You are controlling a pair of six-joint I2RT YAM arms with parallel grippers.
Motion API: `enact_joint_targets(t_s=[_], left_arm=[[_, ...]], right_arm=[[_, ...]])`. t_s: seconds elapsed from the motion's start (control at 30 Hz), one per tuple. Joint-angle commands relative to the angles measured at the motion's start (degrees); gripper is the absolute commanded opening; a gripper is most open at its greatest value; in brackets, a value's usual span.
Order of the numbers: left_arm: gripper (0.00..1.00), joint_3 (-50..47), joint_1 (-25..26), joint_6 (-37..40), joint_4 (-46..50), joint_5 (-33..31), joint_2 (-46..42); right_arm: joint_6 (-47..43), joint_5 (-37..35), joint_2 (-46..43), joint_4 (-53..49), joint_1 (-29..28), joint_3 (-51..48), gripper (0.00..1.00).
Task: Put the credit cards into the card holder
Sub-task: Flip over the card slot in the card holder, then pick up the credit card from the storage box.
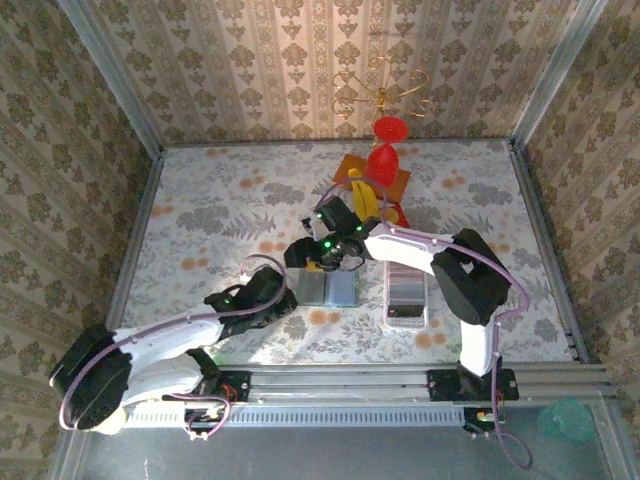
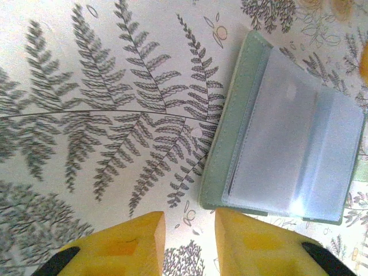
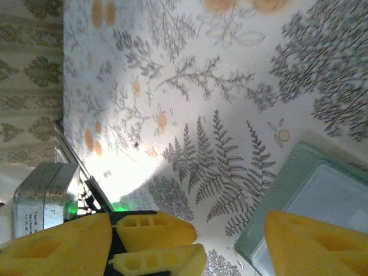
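The sage-green card holder (image 1: 328,290) lies open flat on the table, its clear sleeves (image 2: 287,132) facing up. In the right wrist view its corner (image 3: 305,190) sits at the lower right. My left gripper (image 1: 290,288) is open at the holder's left edge. One yellow fingertip (image 2: 230,221) sits just below the holder's near corner, and nothing is between the fingers. My right gripper (image 1: 325,262) hovers open just above the holder's far-left corner, with the left gripper's fingers (image 3: 155,230) showing between its own. The credit cards (image 1: 407,290) lie as a pale row in the white tray.
The long white tray (image 1: 389,300) lies right of the holder, under the right arm. A red goblet (image 1: 385,160), bananas (image 1: 362,195) and an orange board stand at the back centre. Patterned walls enclose the table, and open tablecloth lies to the left.
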State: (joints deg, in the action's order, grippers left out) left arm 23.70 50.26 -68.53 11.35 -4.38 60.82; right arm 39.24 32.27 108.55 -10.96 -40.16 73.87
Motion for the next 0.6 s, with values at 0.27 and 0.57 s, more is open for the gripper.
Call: enact_joint_targets(t_s=[0.27, 0.57], left_arm=[[0.4, 9.69, -0.6, 9.5, 5.98, 0.18, 5.13], [0.46, 12.22, -0.6, 10.79, -1.35, 3.63, 13.04]], right_arm=[[-40.08, 3.26, -24.08, -13.59, 15.87, -7.53, 0.74], [-92.09, -8.76, -48.61, -24.06, 16.34, -26.28, 0.85]])
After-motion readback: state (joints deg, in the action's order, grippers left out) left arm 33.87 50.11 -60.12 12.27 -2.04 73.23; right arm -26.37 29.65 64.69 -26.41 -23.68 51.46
